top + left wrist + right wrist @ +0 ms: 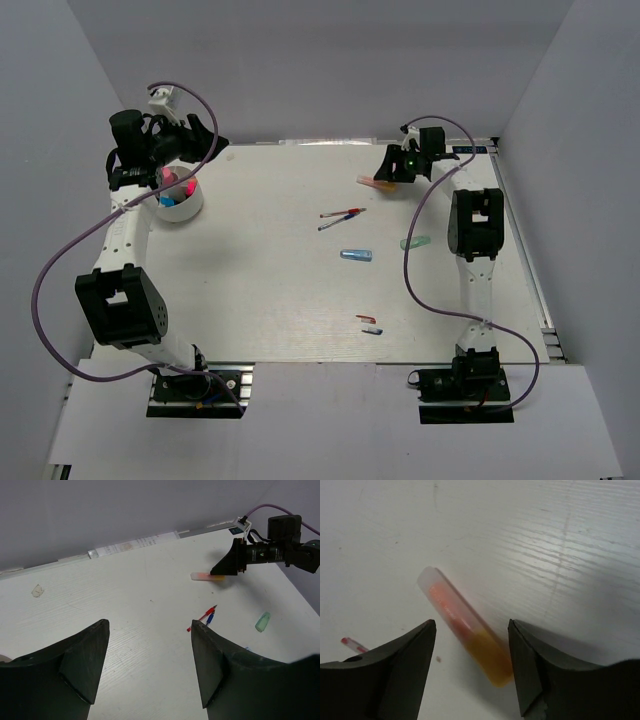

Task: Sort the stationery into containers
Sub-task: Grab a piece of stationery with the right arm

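Right pincer (471, 625) spread astride orange marker (464, 630) (overhead: half hidden).

We see white bowl (190, 210) partly filled, far left | orange highlighter (465, 630) lying flat | blue marker (356, 255), mint marker (415, 243) lying apart

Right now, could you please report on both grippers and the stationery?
Left gripper open, empty, beside white bowl. Right gripper open, straddling orange highlighter, not yet gripping. Thin pens, blue marker, mint marker loose on table; nothing blocking.
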`<state>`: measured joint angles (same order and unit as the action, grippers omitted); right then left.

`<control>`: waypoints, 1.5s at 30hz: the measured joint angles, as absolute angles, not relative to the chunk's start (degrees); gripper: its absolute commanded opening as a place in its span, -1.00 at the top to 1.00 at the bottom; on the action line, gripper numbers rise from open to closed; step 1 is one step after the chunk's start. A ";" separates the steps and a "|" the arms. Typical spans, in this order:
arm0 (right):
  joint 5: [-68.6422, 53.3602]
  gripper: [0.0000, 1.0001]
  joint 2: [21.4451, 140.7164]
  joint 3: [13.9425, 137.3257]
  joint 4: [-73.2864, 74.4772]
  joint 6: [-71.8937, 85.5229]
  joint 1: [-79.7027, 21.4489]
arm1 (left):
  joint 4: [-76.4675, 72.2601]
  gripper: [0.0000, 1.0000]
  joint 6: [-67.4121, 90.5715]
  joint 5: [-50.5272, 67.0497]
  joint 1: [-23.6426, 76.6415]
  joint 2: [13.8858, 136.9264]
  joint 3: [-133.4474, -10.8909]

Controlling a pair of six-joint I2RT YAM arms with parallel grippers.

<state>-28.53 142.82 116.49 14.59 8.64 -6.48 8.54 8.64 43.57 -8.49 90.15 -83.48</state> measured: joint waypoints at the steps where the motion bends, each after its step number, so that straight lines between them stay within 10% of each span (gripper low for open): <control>1: -28.49 -0.45 142.41 116.44 14.92 8.45 -6.50 | 8.54 -0.53 8.71 43.57 -8.49 90.15 -83.48; 33: -11.42 -0.11 143.87 124.20 27.64 -19.46 -14.22 | 8.62 -0.54 7.49 43.55 -8.49 90.13 -83.48; 45: -10.55 1.00 144.16 124.97 28.21 -25.56 -16.43 | 9.08 -0.55 7.33 43.59 -8.49 90.13 -83.55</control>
